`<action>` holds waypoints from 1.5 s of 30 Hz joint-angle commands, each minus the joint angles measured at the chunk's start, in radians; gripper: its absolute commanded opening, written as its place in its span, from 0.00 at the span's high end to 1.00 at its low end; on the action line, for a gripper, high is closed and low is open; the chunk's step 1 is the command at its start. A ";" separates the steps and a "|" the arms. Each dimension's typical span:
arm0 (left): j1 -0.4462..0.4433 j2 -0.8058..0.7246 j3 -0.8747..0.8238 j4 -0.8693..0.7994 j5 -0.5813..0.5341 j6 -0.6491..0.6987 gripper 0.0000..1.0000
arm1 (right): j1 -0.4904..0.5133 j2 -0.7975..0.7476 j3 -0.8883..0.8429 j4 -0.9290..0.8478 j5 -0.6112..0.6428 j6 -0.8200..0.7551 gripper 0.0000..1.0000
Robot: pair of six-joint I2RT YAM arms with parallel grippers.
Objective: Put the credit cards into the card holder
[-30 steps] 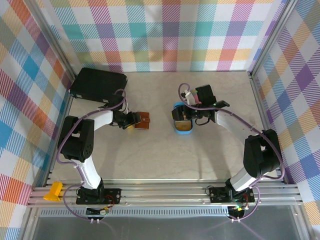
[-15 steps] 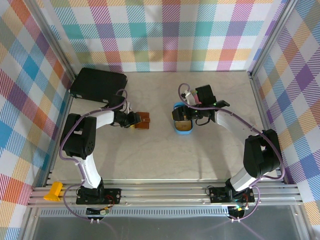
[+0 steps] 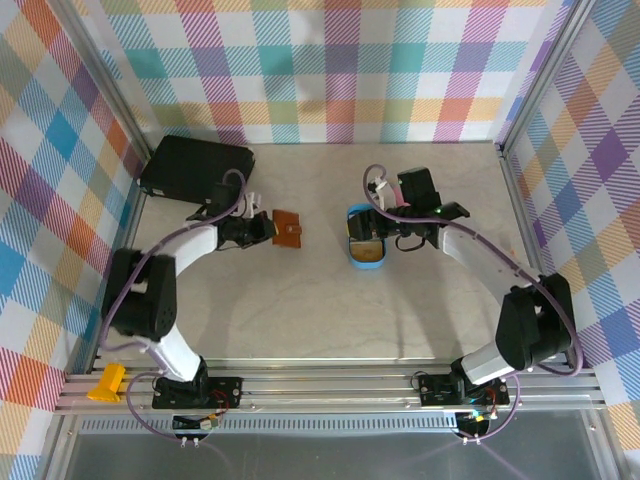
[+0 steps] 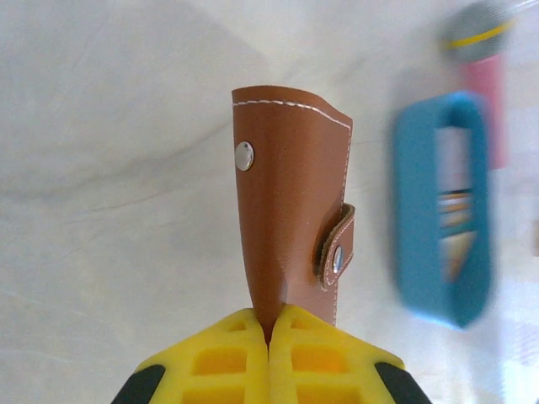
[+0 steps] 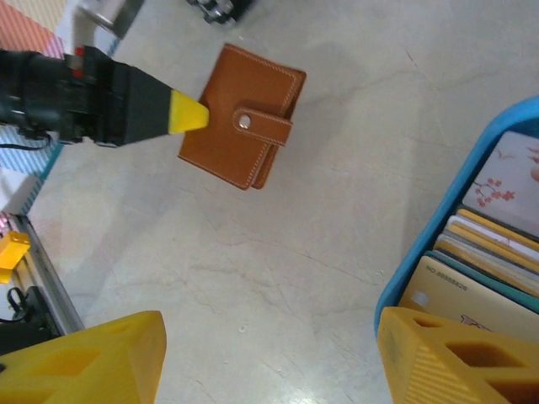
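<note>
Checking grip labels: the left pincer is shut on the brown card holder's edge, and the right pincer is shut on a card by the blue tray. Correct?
No: the right wrist view shows the right pincer open by the blue tray, nothing between its fingers; the credit cards lie in the tray. The left pincer is shut on the edge of the card holder.

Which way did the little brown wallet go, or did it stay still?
Yes, it moved. Pinched in the left hand, the brown wallet shifted slightly toward the back wall, nearer the black case.
</note>
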State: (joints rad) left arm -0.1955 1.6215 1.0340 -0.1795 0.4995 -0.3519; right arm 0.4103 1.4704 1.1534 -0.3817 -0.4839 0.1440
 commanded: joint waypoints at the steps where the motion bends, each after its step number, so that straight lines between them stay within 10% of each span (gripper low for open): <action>1: -0.010 -0.171 -0.003 0.057 0.072 -0.027 1.00 | 0.005 -0.063 -0.019 0.045 -0.084 0.025 0.31; 19: -0.185 -0.481 0.038 0.358 0.250 -0.141 1.00 | 0.038 -0.218 -0.021 0.326 -0.459 0.219 0.31; 45: -0.246 -0.458 0.065 0.336 0.338 -0.124 0.92 | 0.066 -0.265 -0.077 0.432 -0.444 0.266 1.00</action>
State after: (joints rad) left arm -0.4309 1.1538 1.0485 0.1757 0.7826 -0.5030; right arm 0.4671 1.2293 1.0954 -0.0074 -0.9104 0.4103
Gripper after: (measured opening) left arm 0.059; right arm 0.055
